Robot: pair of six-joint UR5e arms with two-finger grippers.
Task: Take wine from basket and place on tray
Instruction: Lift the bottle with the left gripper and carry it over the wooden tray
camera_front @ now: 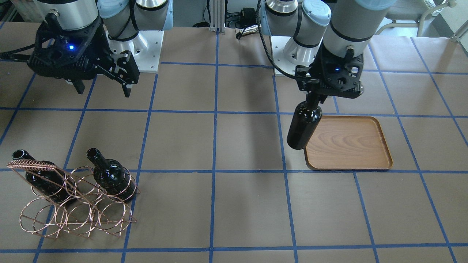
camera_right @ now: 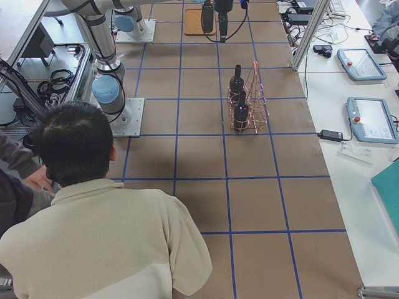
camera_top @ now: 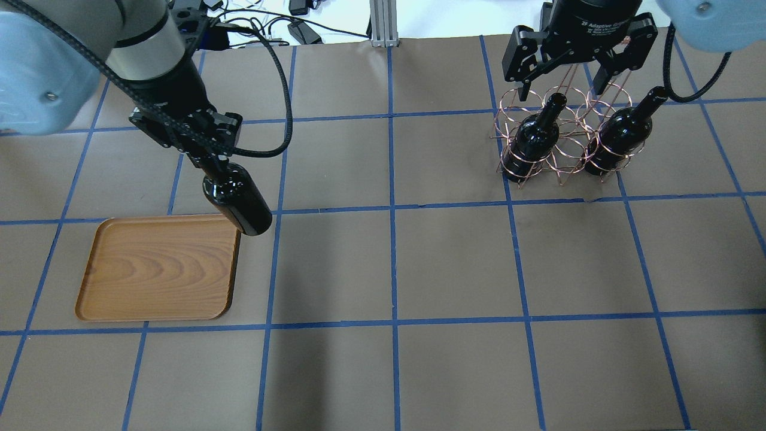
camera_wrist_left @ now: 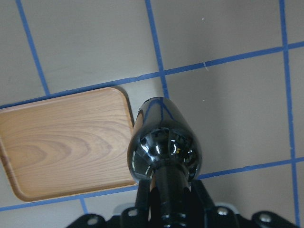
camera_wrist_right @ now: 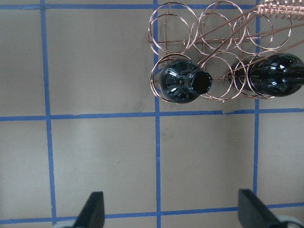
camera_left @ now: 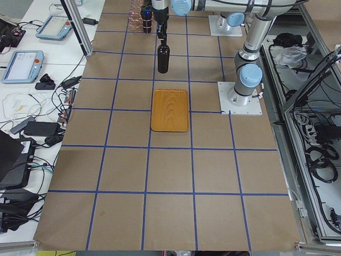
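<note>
My left gripper point(camera_top: 210, 163) is shut on the neck of a dark wine bottle point(camera_top: 239, 202), which hangs base-down and slightly tilted just off the wooden tray's point(camera_top: 155, 269) near corner. In the front view the bottle point(camera_front: 304, 126) overlaps the tray's point(camera_front: 347, 144) edge; the left wrist view shows its shoulder point(camera_wrist_left: 164, 147) beside the tray point(camera_wrist_left: 61, 142). My right gripper point(camera_top: 568, 78) is open and empty above the copper wire basket point(camera_top: 562, 140). The basket holds two bottles point(camera_top: 532, 137) point(camera_top: 622, 134), with its middle slot empty; they also show in the right wrist view point(camera_wrist_right: 183, 83) point(camera_wrist_right: 275, 76).
Brown paper with a blue tape grid covers the table. Both arm bases point(camera_front: 135, 47) point(camera_front: 289, 54) stand at the robot's edge. A person point(camera_right: 93, 205) leans in at the table's right end. Teach pendants point(camera_right: 368, 118) lie on a side table.
</note>
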